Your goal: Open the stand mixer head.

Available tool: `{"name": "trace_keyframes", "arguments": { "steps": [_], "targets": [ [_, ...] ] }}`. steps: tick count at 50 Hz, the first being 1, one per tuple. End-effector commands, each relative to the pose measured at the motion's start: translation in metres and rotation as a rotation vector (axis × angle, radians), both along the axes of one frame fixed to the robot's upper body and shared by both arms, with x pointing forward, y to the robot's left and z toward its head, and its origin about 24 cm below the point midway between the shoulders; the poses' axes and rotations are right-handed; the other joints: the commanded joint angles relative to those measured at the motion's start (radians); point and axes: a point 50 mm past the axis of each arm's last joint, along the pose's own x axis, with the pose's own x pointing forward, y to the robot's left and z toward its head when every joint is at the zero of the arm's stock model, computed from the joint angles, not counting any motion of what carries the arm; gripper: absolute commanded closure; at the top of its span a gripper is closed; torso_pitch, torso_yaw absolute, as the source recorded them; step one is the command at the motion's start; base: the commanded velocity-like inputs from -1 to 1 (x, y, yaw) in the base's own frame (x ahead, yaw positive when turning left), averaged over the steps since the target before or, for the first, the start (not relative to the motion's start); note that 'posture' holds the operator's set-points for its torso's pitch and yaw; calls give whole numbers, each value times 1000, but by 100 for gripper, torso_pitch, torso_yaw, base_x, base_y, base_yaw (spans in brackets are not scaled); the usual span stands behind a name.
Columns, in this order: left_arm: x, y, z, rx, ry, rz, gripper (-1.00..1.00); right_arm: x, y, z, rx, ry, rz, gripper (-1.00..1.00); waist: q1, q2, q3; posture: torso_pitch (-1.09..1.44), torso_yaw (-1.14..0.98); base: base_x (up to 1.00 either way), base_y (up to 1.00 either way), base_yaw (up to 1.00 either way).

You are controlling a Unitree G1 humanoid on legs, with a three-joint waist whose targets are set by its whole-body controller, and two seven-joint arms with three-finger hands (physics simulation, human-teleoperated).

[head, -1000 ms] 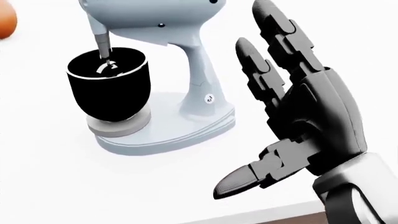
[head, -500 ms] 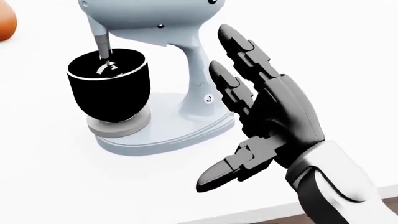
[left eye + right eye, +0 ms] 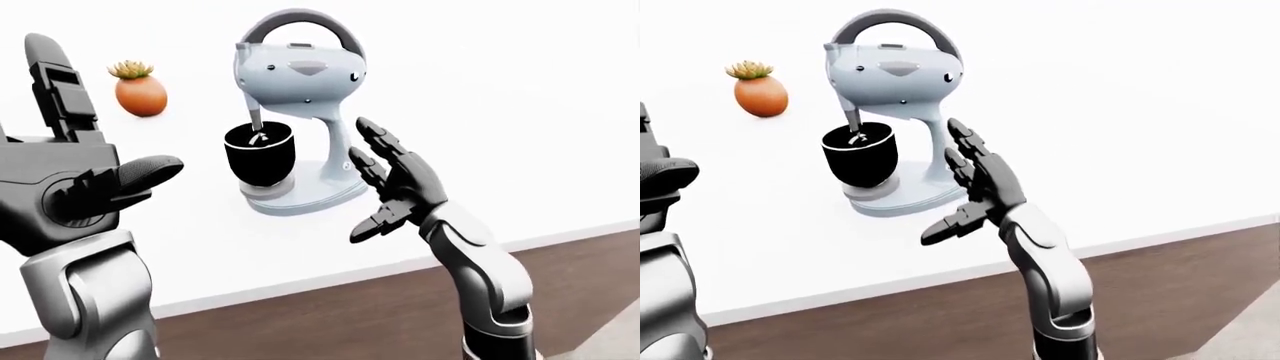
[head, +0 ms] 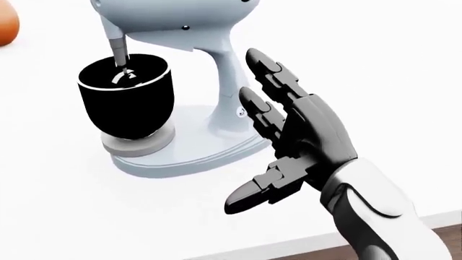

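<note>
Reaching right hand (image 4: 303, 141), spread fingers (image 4: 264, 65) beside stand mixer (image 3: 300, 112)

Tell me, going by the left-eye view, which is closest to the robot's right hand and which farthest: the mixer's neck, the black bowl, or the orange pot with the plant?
From the right hand:
1. Mixer's neck, just to the hand's left, nearest.
2. Black bowl, farther left, under the mixer head.
3. Orange pot with the plant, upper left on the white counter, farthest.

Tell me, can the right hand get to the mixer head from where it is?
Probably yes. The right hand is open beside the mixer's neck, and nothing stands between it and the mixer head above; it must rise.
</note>
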Motion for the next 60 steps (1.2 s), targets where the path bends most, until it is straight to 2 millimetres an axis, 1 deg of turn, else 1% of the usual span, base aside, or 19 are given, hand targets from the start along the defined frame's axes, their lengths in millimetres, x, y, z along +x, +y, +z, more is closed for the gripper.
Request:
{"name": "trace_keyframes", "arguments": {
  "steps": [1,9,14,18,23,42,54,60],
  "targets": [
    [-4,-1,8,14,-52,-4,-99,0,0,16,8,-89,3,-100,0,3,-8,-28,0,0,0,0],
    [-5,-1,8,12,-51,-4,-99,0,2,9,-19,-79,20,-100,1,2,-10,-28,0,0,0,0],
    [-4,-1,8,13,-53,-2,-99,0,1,0,-42,-70,25,-100,1,3,-10,-28,0,0,0,0],
    [-5,-1,9,14,-54,-2,-99,5,0,0,-41,-70,20,-100,0,4,-11,-28,0,0,0,0],
    [-6,0,10,14,-55,0,-99,8,0,-8,-52,-59,17,-100,0,5,-11,-28,0,0,0,0],
    [-4,1,11,11,-58,2,-99,21,1,-14,-63,-50,12,-100,0,6,-12,-28,0,0,0,0],
    [-5,2,11,9,-59,5,-99,24,6,-16,-64,-43,26,-100,0,8,-11,-28,0,0,0,0],
    [-5,2,11,7,-59,4,-99,31,5,-18,-67,-39,17,-100,0,8,-11,-28,0,0,0,0]
  ]
}}
